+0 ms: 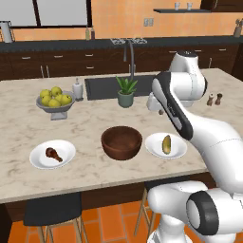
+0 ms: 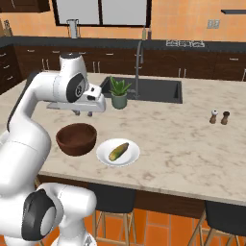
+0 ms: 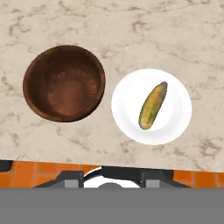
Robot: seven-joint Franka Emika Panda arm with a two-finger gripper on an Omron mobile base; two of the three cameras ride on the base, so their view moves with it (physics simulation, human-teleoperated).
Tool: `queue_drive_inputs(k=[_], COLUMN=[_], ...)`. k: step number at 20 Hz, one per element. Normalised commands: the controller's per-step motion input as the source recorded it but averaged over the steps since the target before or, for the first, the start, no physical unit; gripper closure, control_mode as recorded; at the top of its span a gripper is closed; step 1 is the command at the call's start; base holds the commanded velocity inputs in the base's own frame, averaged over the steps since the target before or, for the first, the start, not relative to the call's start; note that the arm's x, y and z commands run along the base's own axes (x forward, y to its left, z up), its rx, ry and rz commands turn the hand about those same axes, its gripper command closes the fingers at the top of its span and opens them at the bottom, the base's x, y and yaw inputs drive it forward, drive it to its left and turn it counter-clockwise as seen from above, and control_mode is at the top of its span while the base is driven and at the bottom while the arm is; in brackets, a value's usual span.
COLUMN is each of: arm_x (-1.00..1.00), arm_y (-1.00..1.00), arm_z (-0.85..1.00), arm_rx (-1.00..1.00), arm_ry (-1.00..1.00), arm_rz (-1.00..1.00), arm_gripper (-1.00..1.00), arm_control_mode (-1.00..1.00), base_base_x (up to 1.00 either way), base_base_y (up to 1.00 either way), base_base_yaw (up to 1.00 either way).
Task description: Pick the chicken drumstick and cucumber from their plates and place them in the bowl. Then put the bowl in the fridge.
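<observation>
The marble bench [image 1: 19, 128] carries everything here. The brown wooden bowl [image 1: 121, 142] sits near the front edge between two white plates: the left plate [image 1: 52, 154] has the chicken drumstick [image 1: 53, 154], the right plate [image 1: 165, 145] the cucumber [image 1: 166, 144]. The end effector [image 2: 82, 112] hovers above the bench between the bowl and the right plate; can't tell how wide it is.

Two plates [image 1: 35, 161] [image 1: 178, 151]; one bowl [image 1: 121, 142]; one chicken drumstick [image 1: 53, 154]; one cucumber [image 1: 166, 144]; one fruit bowl [image 1: 54, 107]; two shakers [image 1: 210, 100] [image 1: 218, 99]; one potted plant [image 1: 126, 91].
</observation>
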Motion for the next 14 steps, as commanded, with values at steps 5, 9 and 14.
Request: queue_drive_inputs(k=[5,9,14], arm_x=[-0.15,-0.09,0.27], arm_y=[-0.14,-0.62,-0.61], arm_z=[-0.11,-0.5,-0.63], arm_rx=[0.0,0.0,-0.01], arm_ry=[0.0,0.02,0.02], arm_rz=[-0.01,-0.08,-0.09], arm_gripper=[-1.0,-1.0,-1.0], arm_control_mode=[-1.0,-1.0,-1.0], base_base_x=[0.0,0.0,0.0], base_base_y=[0.0,0.0,0.0], base_base_yaw=[0.0,0.0,0.0])
